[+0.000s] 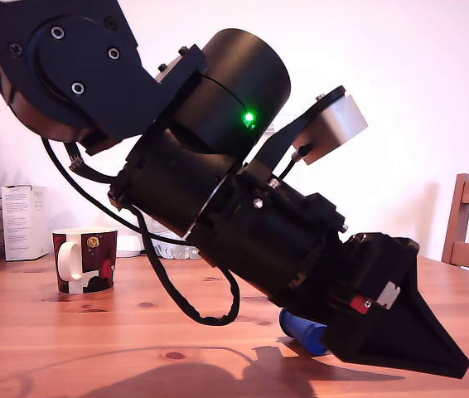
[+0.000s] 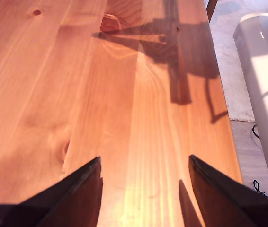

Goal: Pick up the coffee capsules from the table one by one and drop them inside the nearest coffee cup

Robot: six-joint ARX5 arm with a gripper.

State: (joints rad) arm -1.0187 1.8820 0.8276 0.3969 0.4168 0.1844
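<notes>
Here the pincer (image 2: 143, 163) gapes wide over bare table (image 2: 53, 94).

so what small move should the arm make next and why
Probably pull the gripper back a little toward the arm's base. The wrist view shows open fingers with only bare table between them, while in the exterior view the blue capsule lies under the gripper body, behind the tips. Backing up should bring it between the fingers; the coffee cup comes later.
</notes>
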